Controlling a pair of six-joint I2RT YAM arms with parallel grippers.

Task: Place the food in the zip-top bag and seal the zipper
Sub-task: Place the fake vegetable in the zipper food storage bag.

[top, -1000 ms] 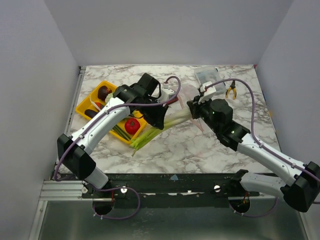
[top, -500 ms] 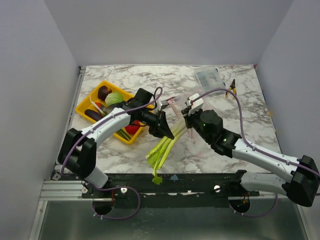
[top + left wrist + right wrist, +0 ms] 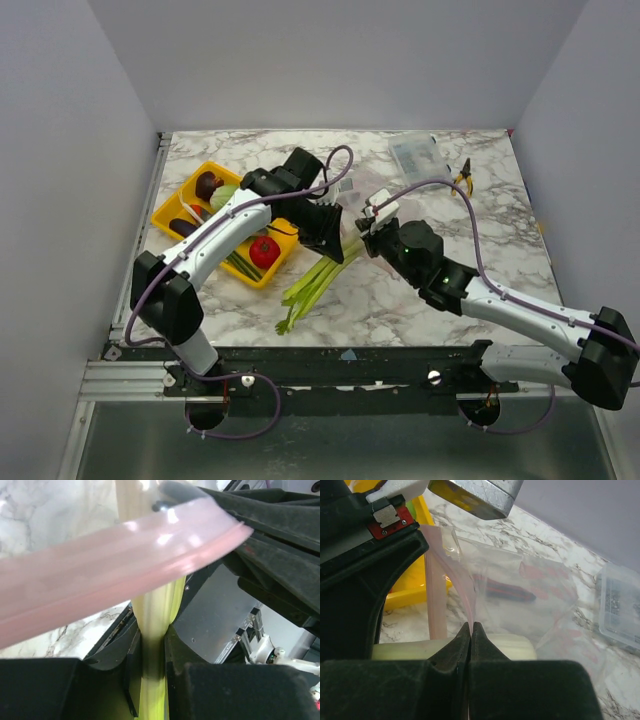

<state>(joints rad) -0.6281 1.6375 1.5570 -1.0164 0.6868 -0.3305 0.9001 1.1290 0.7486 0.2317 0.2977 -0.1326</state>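
Note:
My left gripper (image 3: pixel 332 245) is shut on the long green celery stalks (image 3: pixel 315 285). It holds them tilted, leafy ends toward the near edge. In the left wrist view the fingers (image 3: pixel 122 675) clamp the stalk (image 3: pixel 152 610), with the pink zipper strip (image 3: pixel 115 575) just above. My right gripper (image 3: pixel 368 232) is shut on the mouth edge of the clear zip-top bag (image 3: pixel 358 205). In the right wrist view its jaws (image 3: pixel 471 625) pinch the bag film (image 3: pixel 530 595). The zipper (image 3: pixel 435 595) hangs to their left, and the celery's pale end (image 3: pixel 510 647) lies right behind them.
A yellow tray (image 3: pixel 170 205) at the left holds a red tomato (image 3: pixel 264 250), a dark eggplant (image 3: pixel 184 228) and a green cabbage (image 3: pixel 228 197). A rigid clear box (image 3: pixel 415 152) and yellow-handled pliers (image 3: pixel 462 180) sit at the far right. A dark red long thing (image 3: pixel 505 592) shows through the bag.
My left gripper swung the celery toward the near edge, then moved back toward the bag, so the stalks now reach less far forward. My right gripper shifted left, still holding the bag.

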